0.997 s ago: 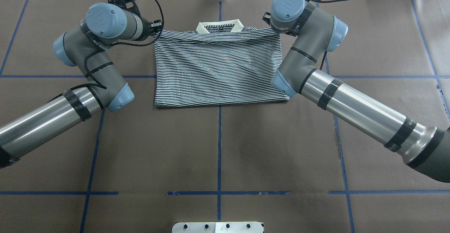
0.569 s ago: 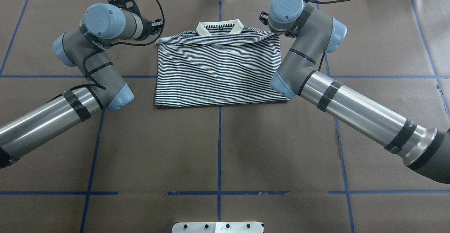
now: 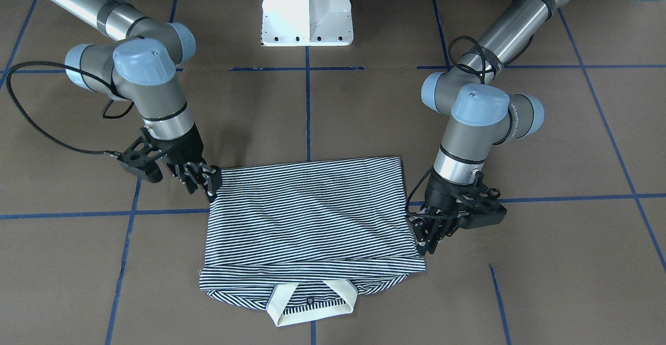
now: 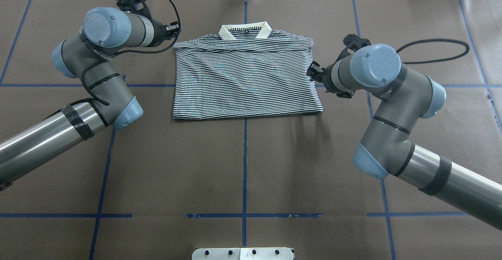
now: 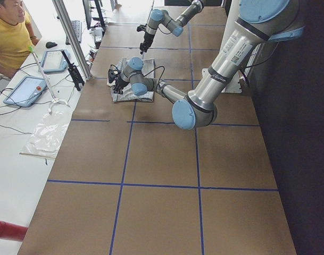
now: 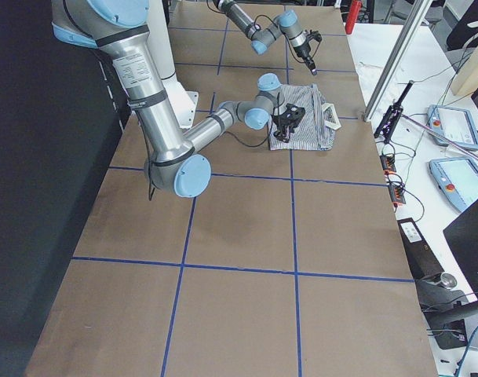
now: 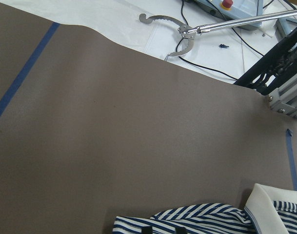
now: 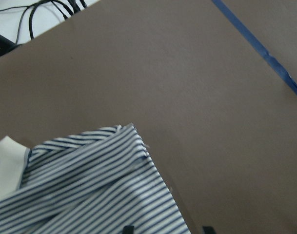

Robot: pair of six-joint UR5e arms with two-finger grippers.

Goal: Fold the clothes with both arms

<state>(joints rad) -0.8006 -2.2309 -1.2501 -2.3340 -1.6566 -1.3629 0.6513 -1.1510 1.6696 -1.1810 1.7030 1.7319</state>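
The striped polo shirt (image 4: 243,79) lies folded flat on the brown table, with its cream collar (image 4: 245,28) at the far edge. My left gripper (image 4: 172,30) hovers just off the shirt's far left corner, jaws apart and empty; it also shows in the front view (image 3: 424,238). My right gripper (image 4: 312,73) is open and empty beside the middle of the shirt's right edge, seen in the front view (image 3: 205,181) too. The right wrist view shows the shirt's right edge under the spread fingertips. The left wrist view shows the shirt (image 7: 197,219) and the collar.
The white pedestal base (image 3: 307,12) stands at the robot's side of the table. A black cable loop (image 4: 431,50) sticks out from the right gripper. Blue tape lines (image 4: 244,166) cross the brown cover. An operator (image 5: 10,37) sits at a side bench with tablets.
Both grippers let go of the shirt's far edge, which dropped flat. The right arm swung back toward the robot to the shirt's right edge. The left gripper drew slightly left.
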